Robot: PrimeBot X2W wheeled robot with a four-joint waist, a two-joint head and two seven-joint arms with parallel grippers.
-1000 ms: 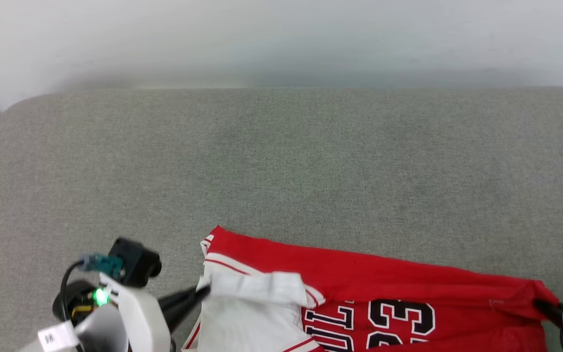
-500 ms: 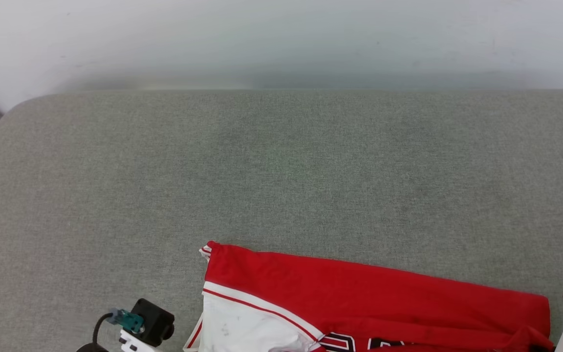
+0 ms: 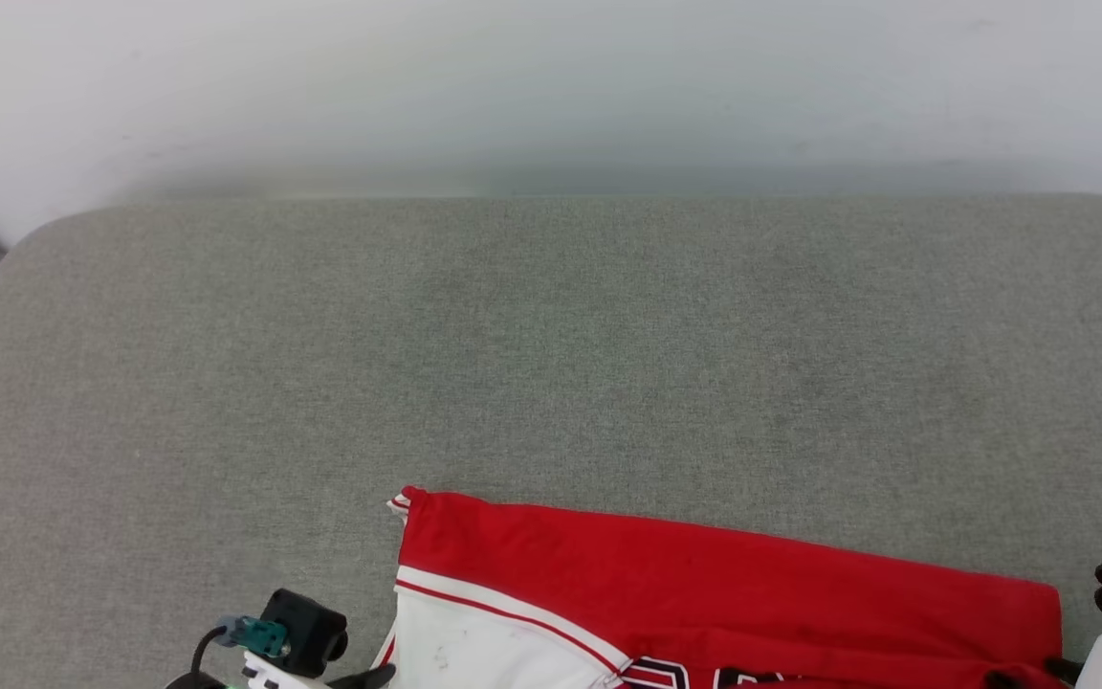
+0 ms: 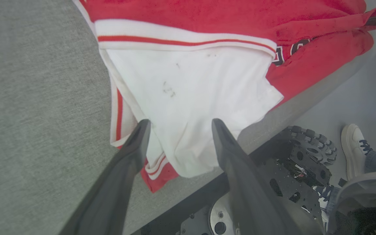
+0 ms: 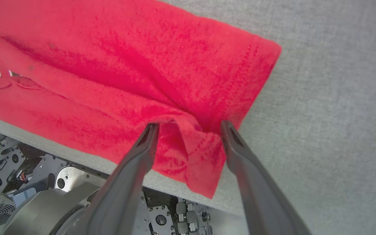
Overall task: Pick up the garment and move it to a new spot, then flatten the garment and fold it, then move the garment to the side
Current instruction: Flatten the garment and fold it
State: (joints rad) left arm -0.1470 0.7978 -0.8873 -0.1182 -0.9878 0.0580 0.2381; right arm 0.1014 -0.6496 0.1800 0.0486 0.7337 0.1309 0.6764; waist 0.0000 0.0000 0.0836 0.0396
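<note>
The garment (image 3: 704,593), a red jersey with a white sleeve and striped trim, lies along the near edge of the grey table (image 3: 551,364). None of it hangs over that edge. In the left wrist view my left gripper (image 4: 178,125) is open, its fingers apart just above the white sleeve (image 4: 188,88). In the right wrist view my right gripper (image 5: 189,125) is open too, straddling a raised red fold at the garment's (image 5: 126,65) end corner. A bit of the dark print (image 4: 287,52) shows by the sleeve seam.
A pale wall runs behind the table's far edge. Below the near edge are the robot's base and a knobbly wheel (image 4: 305,153). A person's white shoe (image 4: 352,143) stands on the floor beside the base. Bare grey table stretches beyond the garment.
Both grippers were shut on the garment, left on the white sleeve and right on the red end. They drew it toward the near edge, and their jaws now stand apart.
</note>
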